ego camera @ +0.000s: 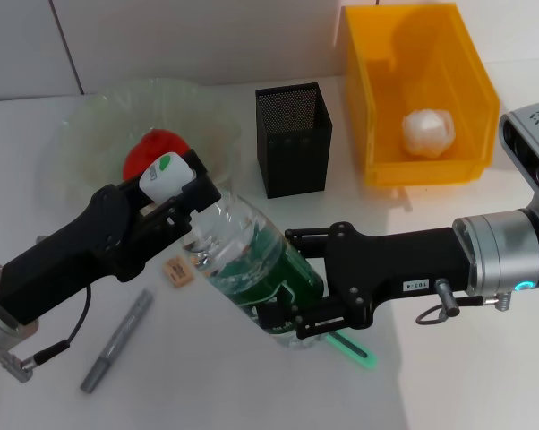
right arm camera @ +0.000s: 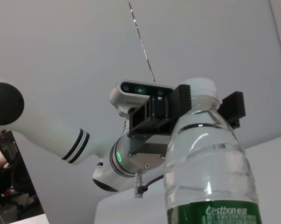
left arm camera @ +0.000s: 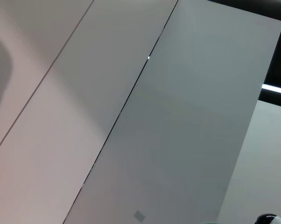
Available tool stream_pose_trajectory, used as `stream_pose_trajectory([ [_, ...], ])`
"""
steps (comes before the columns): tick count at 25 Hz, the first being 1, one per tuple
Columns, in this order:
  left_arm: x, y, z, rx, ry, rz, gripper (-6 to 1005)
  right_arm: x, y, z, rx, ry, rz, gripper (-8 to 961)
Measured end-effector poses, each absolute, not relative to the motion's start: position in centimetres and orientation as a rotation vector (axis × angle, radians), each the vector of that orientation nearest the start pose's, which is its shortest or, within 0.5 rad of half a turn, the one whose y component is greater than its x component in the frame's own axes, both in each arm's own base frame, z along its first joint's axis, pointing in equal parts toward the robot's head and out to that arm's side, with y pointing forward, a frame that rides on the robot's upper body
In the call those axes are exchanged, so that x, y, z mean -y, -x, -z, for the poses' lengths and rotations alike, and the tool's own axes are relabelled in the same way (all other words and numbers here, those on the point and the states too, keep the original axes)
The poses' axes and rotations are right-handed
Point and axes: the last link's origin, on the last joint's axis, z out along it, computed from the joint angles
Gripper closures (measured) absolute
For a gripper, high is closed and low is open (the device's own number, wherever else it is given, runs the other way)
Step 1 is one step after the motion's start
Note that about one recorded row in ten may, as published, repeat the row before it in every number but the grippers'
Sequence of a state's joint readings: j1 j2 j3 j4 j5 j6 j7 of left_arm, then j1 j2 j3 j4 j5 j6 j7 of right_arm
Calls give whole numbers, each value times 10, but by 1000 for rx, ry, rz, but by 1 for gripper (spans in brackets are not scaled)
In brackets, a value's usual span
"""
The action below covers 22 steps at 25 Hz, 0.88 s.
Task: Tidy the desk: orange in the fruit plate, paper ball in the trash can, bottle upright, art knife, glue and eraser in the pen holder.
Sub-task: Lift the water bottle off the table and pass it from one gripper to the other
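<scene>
A clear bottle with a green label and white cap is held tilted above the desk between both arms. My left gripper is shut on its cap end; the right wrist view shows it clamping the cap. My right gripper is shut on the bottle's lower body. The orange lies in the clear fruit plate. The paper ball lies in the yellow bin. The eraser, grey pen and green art knife lie on the desk.
The black mesh pen holder stands behind the bottle, between the plate and the bin. The art knife lies partly under my right gripper. The left wrist view shows only wall panels.
</scene>
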State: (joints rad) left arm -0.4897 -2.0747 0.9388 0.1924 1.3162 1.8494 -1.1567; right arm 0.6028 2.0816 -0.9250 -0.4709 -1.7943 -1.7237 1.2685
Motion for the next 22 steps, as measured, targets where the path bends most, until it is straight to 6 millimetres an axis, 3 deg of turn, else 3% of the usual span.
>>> stream_pose_trajectory([
  [5, -273, 230, 21, 695, 2448, 1644, 525, -302, -210, 40, -452, 3006, -1031, 190],
  [22, -274, 227, 18, 671, 2460, 1657, 558, -297, -211, 44, -408, 3014, -1042, 160],
])
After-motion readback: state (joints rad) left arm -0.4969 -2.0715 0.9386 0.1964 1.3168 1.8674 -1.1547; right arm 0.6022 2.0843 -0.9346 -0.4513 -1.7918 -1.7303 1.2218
